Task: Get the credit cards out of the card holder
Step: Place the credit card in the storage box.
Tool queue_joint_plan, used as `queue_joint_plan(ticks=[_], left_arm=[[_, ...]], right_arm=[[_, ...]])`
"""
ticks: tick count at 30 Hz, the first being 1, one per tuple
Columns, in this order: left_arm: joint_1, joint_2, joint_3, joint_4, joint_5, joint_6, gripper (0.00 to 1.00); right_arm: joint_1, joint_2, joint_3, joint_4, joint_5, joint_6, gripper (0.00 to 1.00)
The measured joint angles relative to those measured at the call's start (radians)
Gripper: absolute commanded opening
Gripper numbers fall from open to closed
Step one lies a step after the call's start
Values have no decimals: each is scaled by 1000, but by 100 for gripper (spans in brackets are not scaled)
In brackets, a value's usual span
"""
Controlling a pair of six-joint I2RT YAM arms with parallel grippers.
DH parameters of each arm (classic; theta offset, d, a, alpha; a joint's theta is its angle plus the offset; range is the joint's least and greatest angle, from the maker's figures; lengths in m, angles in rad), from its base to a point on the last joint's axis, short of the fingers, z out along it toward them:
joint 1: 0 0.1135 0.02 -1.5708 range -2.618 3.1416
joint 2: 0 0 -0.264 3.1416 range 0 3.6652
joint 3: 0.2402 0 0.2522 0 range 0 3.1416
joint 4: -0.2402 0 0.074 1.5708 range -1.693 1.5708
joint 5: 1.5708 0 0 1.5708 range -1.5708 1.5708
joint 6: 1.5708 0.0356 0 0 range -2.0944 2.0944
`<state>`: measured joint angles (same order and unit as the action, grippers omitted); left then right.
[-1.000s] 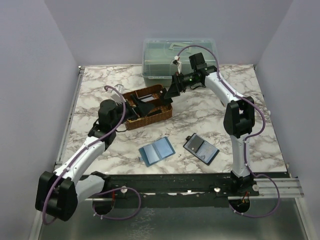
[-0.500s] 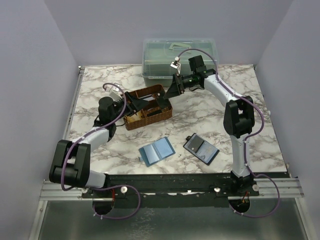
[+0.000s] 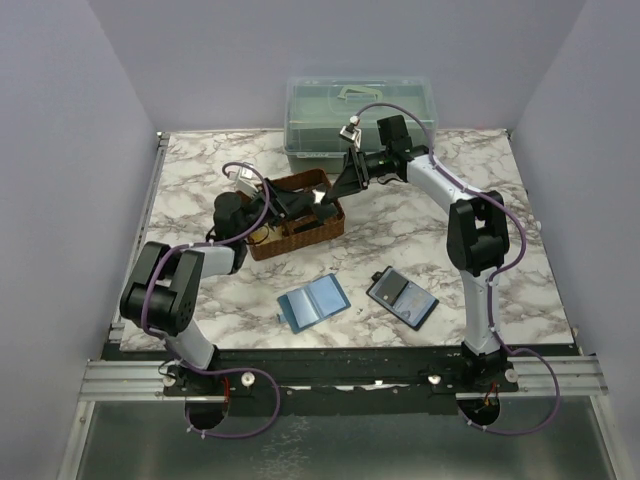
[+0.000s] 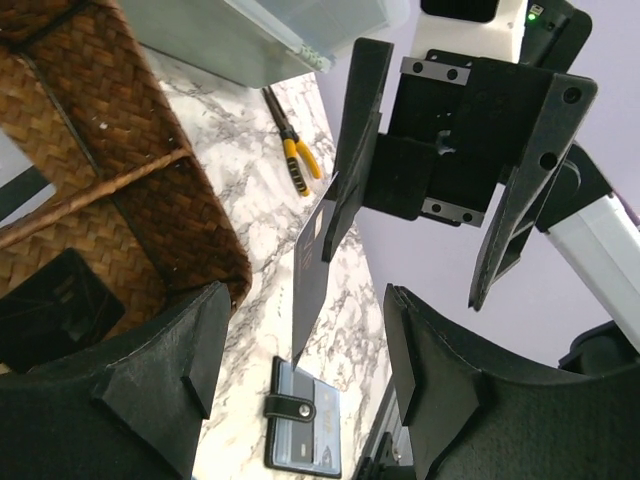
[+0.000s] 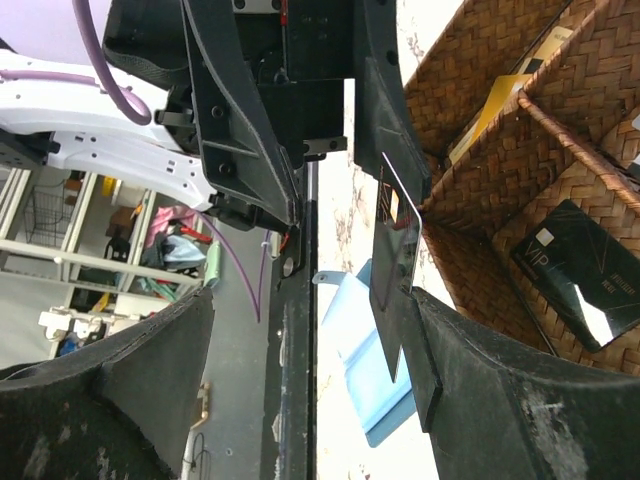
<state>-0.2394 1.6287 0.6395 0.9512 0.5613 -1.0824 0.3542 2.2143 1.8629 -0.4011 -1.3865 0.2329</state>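
The black card holder (image 3: pixel 401 297) lies open on the marble right of centre, snap tab up, and shows low in the left wrist view (image 4: pixel 305 425). A dark credit card (image 4: pixel 312 265) hangs on edge between the two grippers over the basket's right end. It rests against the inner face of one finger of my right gripper (image 5: pixel 312 300), whose jaws stand wide apart. My left gripper (image 4: pixel 305 300) faces it, open, with the card's lower corner between its fingers and touching neither pad. What holds the card (image 5: pixel 395 250) up is unclear.
A brown wicker basket (image 3: pixel 262 243) with compartments holds a black card (image 5: pixel 575 265) and a yellow one (image 5: pixel 500 100). A light-blue flat folder (image 3: pixel 313 301) lies in front of it. A clear lidded box (image 3: pixel 360 115) stands at the back, with yellow-handled pliers (image 4: pixel 295 160) beside it.
The left arm has folded back and its gripper has swung right over the basket to face the right gripper, its jaws narrowing. The right gripper has barely moved.
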Motion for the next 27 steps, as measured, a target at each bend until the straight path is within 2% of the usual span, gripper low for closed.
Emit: queue_joint_plan(ticks=[3,9,13,14,20,27], left_arm=[[-17,36,29,32,1,-19,65],[-39,105,66,60,11,-48,39],[-43,146,90,73,27,-68,5],[-44,157,95,87,35,-81,0],[-43,177,102,178,70,-111,0],[-14,175,31,264,92,-126,0]], right_arm=[[0,0,-10,30,-16,29,80],[0,0,-18,66,-38,61,80],[0,0,-24,79,-45,74,80],[0,0,-26,85,-44,75,80],[-4,0,-41,97,-50,82,80],[13,0,-46,94,-58,78,80]])
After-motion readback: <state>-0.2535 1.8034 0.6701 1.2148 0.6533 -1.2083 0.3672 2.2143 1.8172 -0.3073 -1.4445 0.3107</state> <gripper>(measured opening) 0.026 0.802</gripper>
